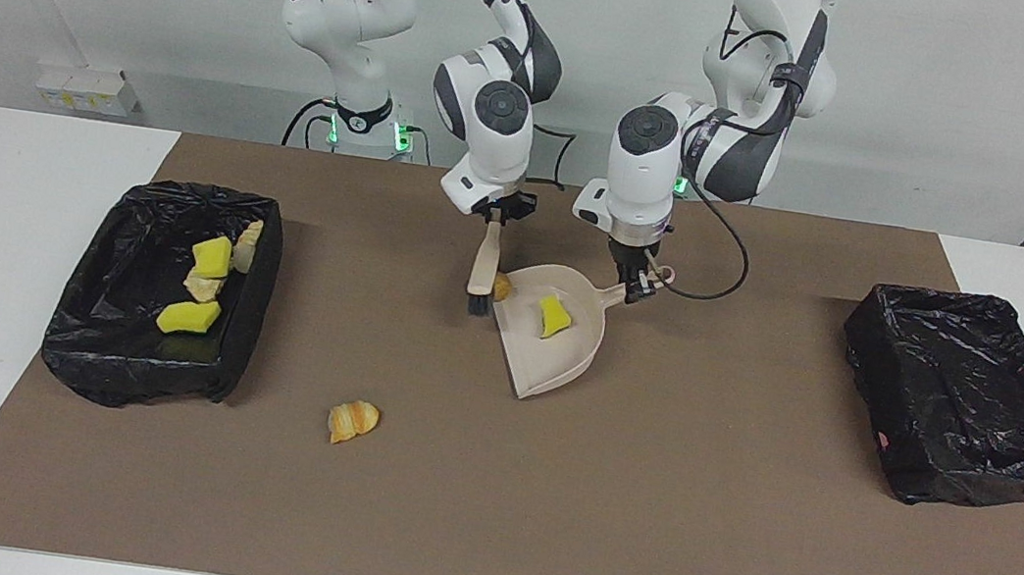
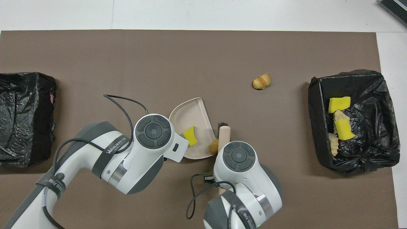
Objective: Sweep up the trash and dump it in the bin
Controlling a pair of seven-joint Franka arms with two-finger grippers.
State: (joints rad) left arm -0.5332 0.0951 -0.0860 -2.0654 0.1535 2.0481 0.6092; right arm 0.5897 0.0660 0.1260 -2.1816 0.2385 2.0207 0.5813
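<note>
My right gripper (image 1: 494, 217) is shut on the handle of the beige brush (image 1: 482, 269), which hangs bristles-down on the mat. The brush presses a brown bread-like lump (image 1: 502, 286) (image 2: 213, 147) against the open lip of the beige dustpan (image 1: 554, 357) (image 2: 190, 112). My left gripper (image 1: 634, 289) is shut on the dustpan's handle and keeps the pan on the mat. A yellow sponge bit (image 1: 552, 317) (image 2: 190, 136) lies in the pan. An orange bread lump (image 1: 353, 420) (image 2: 262, 81) lies loose on the mat, farther from the robots. In the overhead view both wrists hide the grippers.
A black-lined bin (image 1: 249, 312) (image 2: 313, 108) at the right arm's end of the table holds several yellow and tan scraps. A second black-lined bin (image 1: 964, 387) (image 2: 25, 117) stands at the left arm's end. A brown mat (image 1: 639, 522) covers the table.
</note>
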